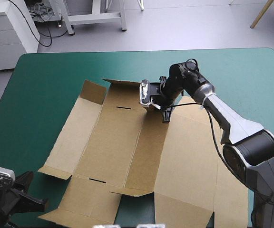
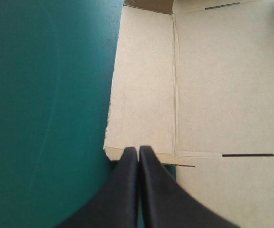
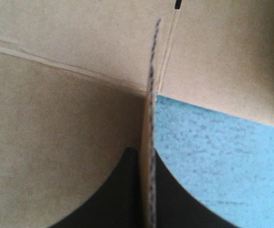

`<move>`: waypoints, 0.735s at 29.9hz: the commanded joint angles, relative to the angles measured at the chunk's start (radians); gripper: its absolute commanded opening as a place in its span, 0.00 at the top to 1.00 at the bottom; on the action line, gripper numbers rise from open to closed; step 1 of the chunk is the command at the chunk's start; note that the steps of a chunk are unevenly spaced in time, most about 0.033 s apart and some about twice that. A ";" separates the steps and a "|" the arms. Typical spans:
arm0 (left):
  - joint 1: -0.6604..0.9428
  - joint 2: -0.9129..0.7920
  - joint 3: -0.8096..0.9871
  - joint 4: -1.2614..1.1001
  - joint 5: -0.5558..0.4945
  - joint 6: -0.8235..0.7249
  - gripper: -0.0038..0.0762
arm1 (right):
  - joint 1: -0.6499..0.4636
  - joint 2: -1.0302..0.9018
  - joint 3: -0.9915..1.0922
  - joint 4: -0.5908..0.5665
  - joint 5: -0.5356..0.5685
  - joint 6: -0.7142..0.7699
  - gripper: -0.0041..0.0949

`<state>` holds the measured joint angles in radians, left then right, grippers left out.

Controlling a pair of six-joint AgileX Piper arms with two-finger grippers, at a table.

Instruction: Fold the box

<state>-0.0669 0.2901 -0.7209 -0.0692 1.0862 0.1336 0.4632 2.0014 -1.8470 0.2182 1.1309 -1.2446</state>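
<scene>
Bare teal-green table (image 1: 42,85) runs along the left edge, the far edge and the far right corner: free passage. The box (image 1: 113,142) covers the middle to the near edge, with flaps raised at its far side. The right arm (image 1: 232,128) crosses from the near right corner, its right gripper (image 3: 146,159) clamped on an upright flap. The left gripper (image 2: 138,149), fingers together, occupies the near left corner.

Silver-grey right arm (image 1: 237,128), black wrist joints (image 1: 187,76), black fin-shaped fingers (image 2: 120,194)
</scene>
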 commanded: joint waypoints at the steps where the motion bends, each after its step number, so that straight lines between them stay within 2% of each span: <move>1: 0.000 0.016 -0.030 -0.016 -0.065 -0.005 0.96 | 0.030 -0.052 -0.034 0.035 0.016 -0.062 0.97; 5: 0.000 0.016 -0.030 -0.024 -0.066 -0.005 0.96 | 0.080 -0.052 -0.034 0.028 0.029 -0.121 0.97; 11: 0.000 0.016 -0.030 -0.026 -0.066 -0.005 0.96 | 0.131 -0.052 -0.034 -0.021 -0.094 -0.126 0.98; 16: 0.000 0.016 -0.030 -0.040 -0.066 -0.005 0.96 | 0.137 -0.052 -0.034 -0.032 -0.084 -0.124 0.98; 22: 0.000 0.016 -0.030 -0.038 -0.066 -0.005 0.96 | 0.137 -0.050 -0.034 -0.010 -0.053 -0.044 0.98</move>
<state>-0.0669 0.2901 -0.7213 -0.0933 1.0862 0.1336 0.6002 2.0014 -1.8473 0.1835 1.0793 -1.3142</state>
